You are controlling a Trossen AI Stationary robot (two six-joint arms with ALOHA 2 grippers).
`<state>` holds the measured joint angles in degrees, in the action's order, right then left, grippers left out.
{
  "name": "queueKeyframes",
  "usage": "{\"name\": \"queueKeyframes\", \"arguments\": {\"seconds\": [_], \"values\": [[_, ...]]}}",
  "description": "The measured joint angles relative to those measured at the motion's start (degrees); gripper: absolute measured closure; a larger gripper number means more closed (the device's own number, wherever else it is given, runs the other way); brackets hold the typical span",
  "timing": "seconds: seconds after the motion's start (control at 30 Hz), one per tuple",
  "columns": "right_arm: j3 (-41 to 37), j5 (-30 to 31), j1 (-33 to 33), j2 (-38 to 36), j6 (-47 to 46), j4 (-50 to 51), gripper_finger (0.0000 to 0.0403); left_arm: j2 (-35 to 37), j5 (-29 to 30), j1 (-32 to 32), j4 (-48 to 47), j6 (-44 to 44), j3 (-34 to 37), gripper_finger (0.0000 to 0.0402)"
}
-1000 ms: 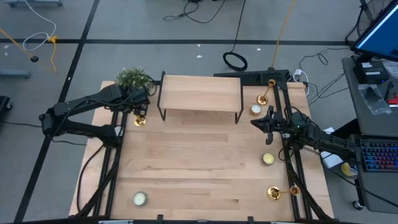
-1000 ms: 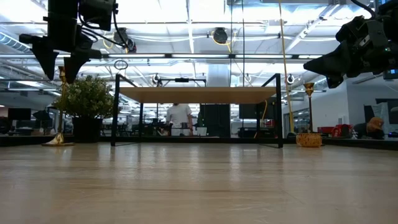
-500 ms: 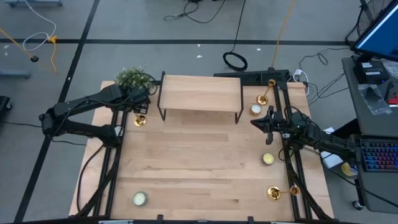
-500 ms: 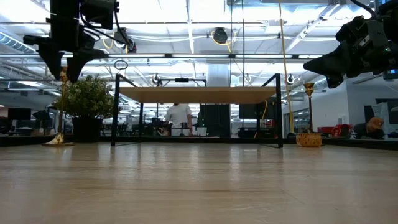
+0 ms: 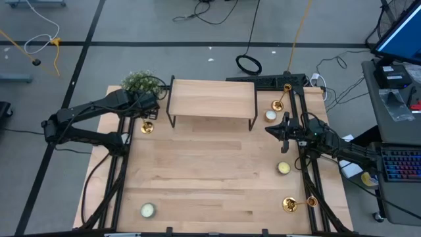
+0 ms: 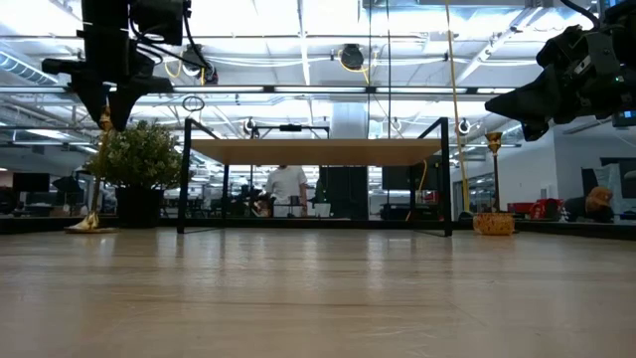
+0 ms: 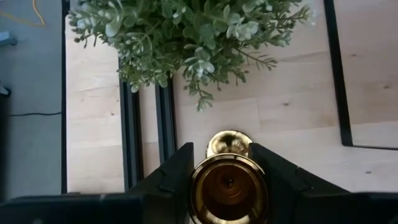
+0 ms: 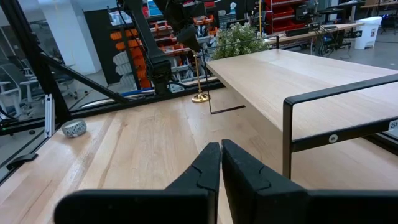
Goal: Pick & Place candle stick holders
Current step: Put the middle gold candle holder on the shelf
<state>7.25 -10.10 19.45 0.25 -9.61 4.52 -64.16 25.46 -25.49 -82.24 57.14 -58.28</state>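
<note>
While the right gripper [image 5: 268,129] waits with its fingers pressed together over the tabletop [image 5: 210,178] at about three o'clock, we find the left gripper [image 5: 150,116] at work near ten o'clock, just beside the small green plant [image 5: 140,82]. In the left wrist view its two dark fingers [image 7: 171,177] flank the cup of a gold candle stick holder [image 7: 229,185] and seem to touch it on both sides; we cannot tell whether they clamp it firmly. From the low view this holder [image 6: 93,174] leans a little, its base at the tabletop and its top under the fingertips.

Close around it we see the plant at eleven o'clock and the wooden riser shelf [image 5: 212,99] on black legs at twelve, its nearest leg just to the right of the gripper. A second holder [image 5: 281,98] stands at two o'clock with a pale candle [image 5: 270,116] just beside it. A third holder [image 5: 297,203] stands upright at five o'clock. Another candle [image 5: 283,168] sits at four, and one more [image 5: 147,210] at seven. Beyond the shelf, a person [image 6: 287,186] shows in the room.
</note>
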Motion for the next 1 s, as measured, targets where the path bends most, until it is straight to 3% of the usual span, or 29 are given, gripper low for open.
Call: {"name": "queueKeyframes", "arguments": {"seconds": [0.47,0.77,1.0], "values": [[0.0,0.0,0.0,0.0,0.0,0.0,0.0395,0.1,-3.5,0.0,-0.4,-0.2,-0.5,0.0269],[0.0,0.0,0.0,0.0,0.0,0.0,0.0394,0.1,-17.8,0.7,-0.3,-7.2,-6.1,0.0267],[0.0,0.0,0.0,0.0,0.1,0.0,0.0395,0.1,-27.3,5.0,1.8,-10.0,-9.6,0.0267]]}}
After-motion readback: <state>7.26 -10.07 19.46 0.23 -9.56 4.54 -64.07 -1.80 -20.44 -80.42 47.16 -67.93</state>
